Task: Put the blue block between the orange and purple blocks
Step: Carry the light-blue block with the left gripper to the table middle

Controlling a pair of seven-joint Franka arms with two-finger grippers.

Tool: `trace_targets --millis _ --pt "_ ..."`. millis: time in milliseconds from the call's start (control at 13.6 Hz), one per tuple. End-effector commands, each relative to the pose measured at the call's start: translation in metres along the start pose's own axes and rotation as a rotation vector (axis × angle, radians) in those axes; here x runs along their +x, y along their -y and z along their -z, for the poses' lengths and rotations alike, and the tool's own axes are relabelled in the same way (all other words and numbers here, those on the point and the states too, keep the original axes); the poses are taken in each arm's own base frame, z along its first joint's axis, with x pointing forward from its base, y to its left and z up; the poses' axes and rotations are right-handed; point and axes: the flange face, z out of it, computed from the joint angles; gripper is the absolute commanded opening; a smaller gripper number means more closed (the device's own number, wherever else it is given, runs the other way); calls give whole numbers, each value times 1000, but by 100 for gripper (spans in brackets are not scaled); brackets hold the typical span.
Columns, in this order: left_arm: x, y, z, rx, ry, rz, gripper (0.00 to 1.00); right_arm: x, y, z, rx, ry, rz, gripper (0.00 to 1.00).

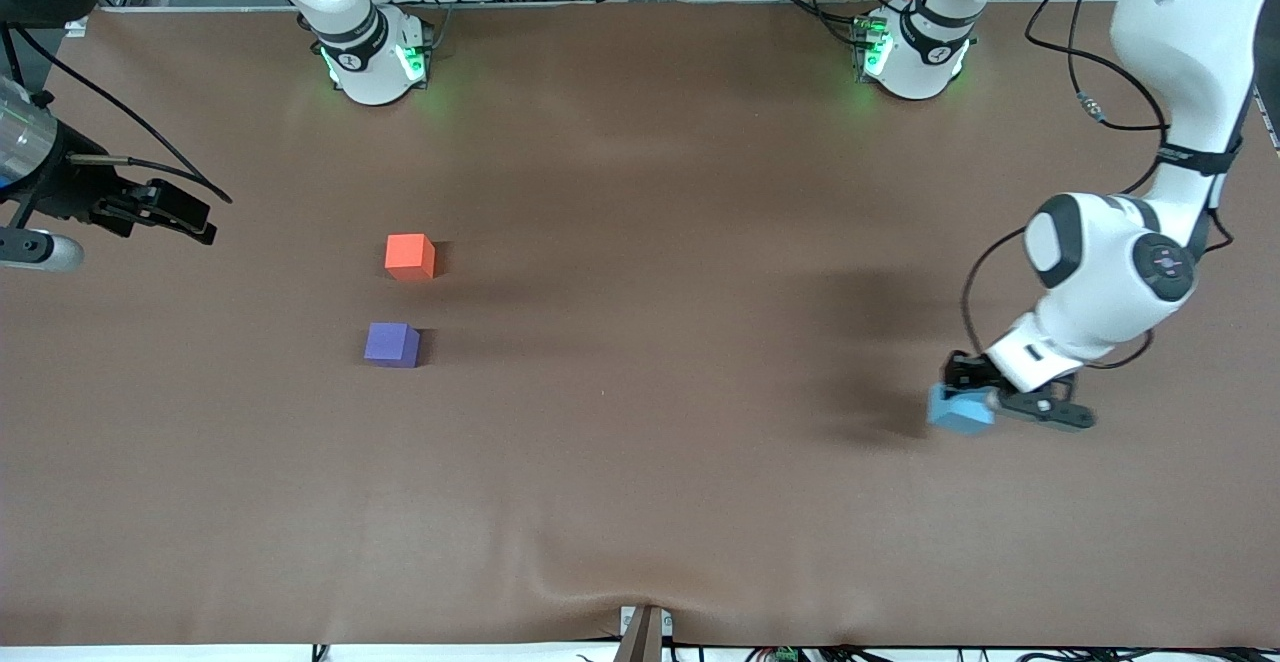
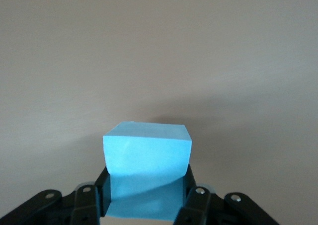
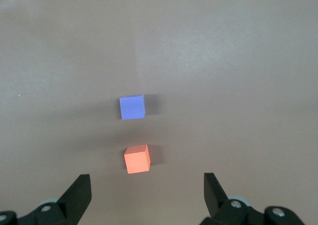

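Gripping the blue block [image 1: 962,409], the left gripper [image 1: 975,404] is raised above the left arm's end of the table [image 1: 640,502], fingers clamped on opposite faces of the cube; the cube is well clear of the surface. Left wrist view confirms it: blue block [image 2: 147,173] wedged between the two black fingers [image 2: 196,200], top face a bit tilted, plain brown tabletop [image 2: 159,51] all around. Orange block [image 1: 410,256] and purple block [image 1: 391,344] sit toward the right arm's end, well apart from the blue one, orange farther from the front camera, purple nearer, a small gap between them, not touching. Right gripper [image 1: 165,212] hangs waiting over the right arm's end of the table, near the edge, jaws spread wide and holding nothing. Right wrist view looks down past its spread fingers [image 3: 77,195] at the orange block [image 3: 137,159] and purple block [image 3: 132,107], both flat on the table, roughly lined up. Brown mat has a slight wrinkle near the front edge.
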Motion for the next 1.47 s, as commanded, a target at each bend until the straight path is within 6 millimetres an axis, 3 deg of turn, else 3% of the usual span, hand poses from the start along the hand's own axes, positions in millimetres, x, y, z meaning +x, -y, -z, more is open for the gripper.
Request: trace_targets --millis 0,220,441,588,808,1029,1322,1396 --pt "31 -101 24 -30 50 52 0 2 0 2 7 3 3 100" --pt "34 -224 14 -56 101 139 0 2 0 2 7 3 6 100" --pt "16 -327 -12 -29 107 147 0 2 0 2 7 3 6 100" --pt "6 -391 -24 -34 95 194 0 1 1 3 8 3 6 100" --pt "-21 -464 -54 -7 82 172 0 0 2 4 7 3 21 100" --pt "-54 -511 -83 46 68 140 0 1 2 4 7 1 89 100" --pt "-88 -539 -125 42 91 88 0 1 6 5 8 -7 97 100" --pt "-95 -540 -136 46 100 81 34 3 4 3 8 -8 93 100"
